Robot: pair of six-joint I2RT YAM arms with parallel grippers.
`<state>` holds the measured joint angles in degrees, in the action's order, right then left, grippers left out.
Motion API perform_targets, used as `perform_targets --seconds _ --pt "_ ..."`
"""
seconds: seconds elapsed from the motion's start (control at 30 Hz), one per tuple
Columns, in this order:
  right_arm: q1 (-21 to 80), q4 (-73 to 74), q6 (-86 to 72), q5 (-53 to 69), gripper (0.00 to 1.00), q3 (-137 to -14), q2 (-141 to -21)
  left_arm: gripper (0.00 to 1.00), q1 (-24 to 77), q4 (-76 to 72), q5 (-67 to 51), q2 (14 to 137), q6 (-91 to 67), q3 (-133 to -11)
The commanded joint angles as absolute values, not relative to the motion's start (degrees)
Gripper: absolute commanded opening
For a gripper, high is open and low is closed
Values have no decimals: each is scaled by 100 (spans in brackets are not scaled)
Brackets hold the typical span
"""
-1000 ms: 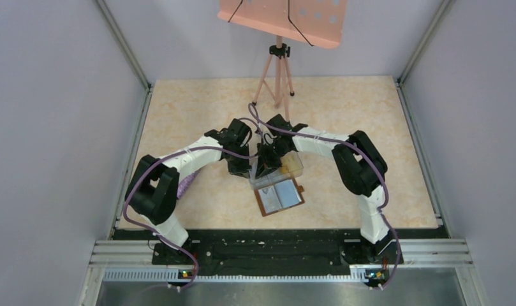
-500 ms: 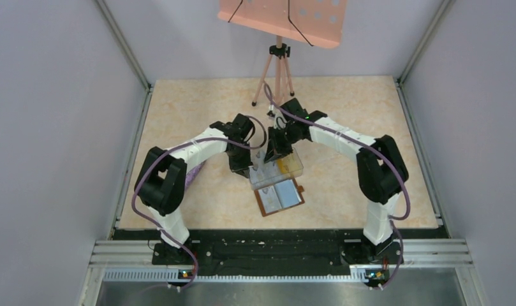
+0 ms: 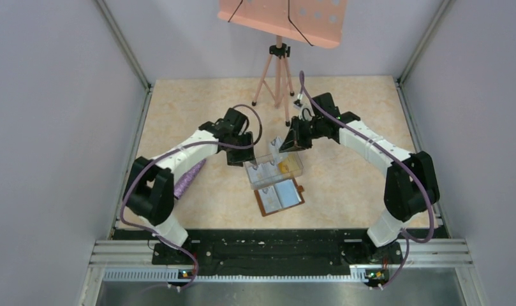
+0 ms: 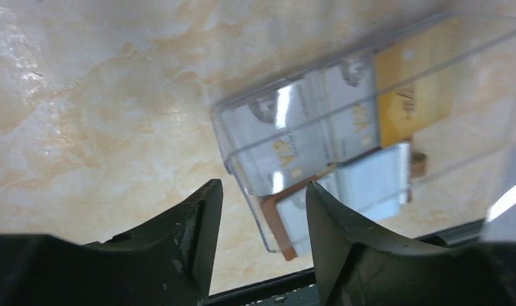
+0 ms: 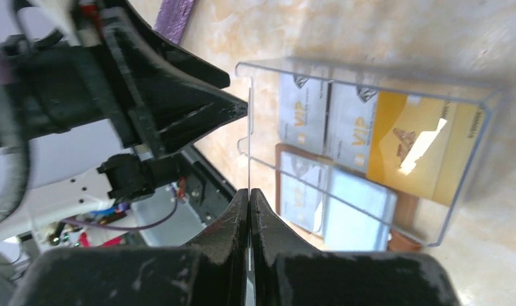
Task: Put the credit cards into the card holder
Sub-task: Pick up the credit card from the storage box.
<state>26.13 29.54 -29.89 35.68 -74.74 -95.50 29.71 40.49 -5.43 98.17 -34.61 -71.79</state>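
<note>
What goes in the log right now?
left jaws: open near clear plastic box | right jaws: shut on a pale card | pale and orange plastic credit cards: in box | brown leather card holder: open

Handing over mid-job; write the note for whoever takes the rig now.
Left end effector: open, empty, beside the box.
Right end effector: shut on a whitish card, held above the box.
Cards: three in the box, two whitish, one orange.
Wallet: open, flat, in front of the box.
Done: one card lifted out of the box. Left: cards into wallet.
</note>
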Motion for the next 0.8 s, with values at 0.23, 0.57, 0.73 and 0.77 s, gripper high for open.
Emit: perform_targets --seconds 0.23,0.57,0.73,0.77 --pt "2446 1394 -4599 4831 0 -6561 -8539 60 2922 -80 -3180 8314 -5187 -5643" --pt "2420 450 -5451 5114 0 -6194 -8301 27 2924 -1515 -3627 8476 -6040 -5326" --pt "2387 130 -5656 5133 0 -6035 -8344 6 2919 -1959 -3797 8494 -6301 -5220" --pt "2381 116 -5660 5136 0 -6017 -8359 2 2926 -1976 -3804 8490 -6314 -5213"
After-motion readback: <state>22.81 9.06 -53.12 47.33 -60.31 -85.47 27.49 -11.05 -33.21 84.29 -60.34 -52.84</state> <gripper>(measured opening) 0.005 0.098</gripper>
